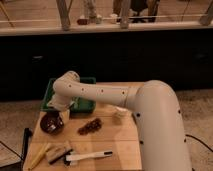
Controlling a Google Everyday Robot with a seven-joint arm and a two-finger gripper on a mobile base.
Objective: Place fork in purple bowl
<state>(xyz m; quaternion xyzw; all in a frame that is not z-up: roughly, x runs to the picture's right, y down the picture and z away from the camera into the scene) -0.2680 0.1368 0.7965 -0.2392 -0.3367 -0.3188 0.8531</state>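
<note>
The purple bowl (pixel 51 123), small, dark and glossy, stands on the left side of the wooden table (pixel 115 142). My gripper (pixel 55 112) hangs from the white arm directly above the bowl's far rim, very close to it. The wrist hides what it holds, if anything. A long white utensil (pixel 91 156) lies near the table's front edge; I cannot tell whether it is the fork.
The green rectangular tray (pixel 84 105) sits behind the bowl, partly under my arm. A brown lumpy item (pixel 90 126) lies mid-table and a small white cup (pixel 119 114) to its right. A beige block (pixel 58 150) and a yellow item (pixel 37 156) lie front left.
</note>
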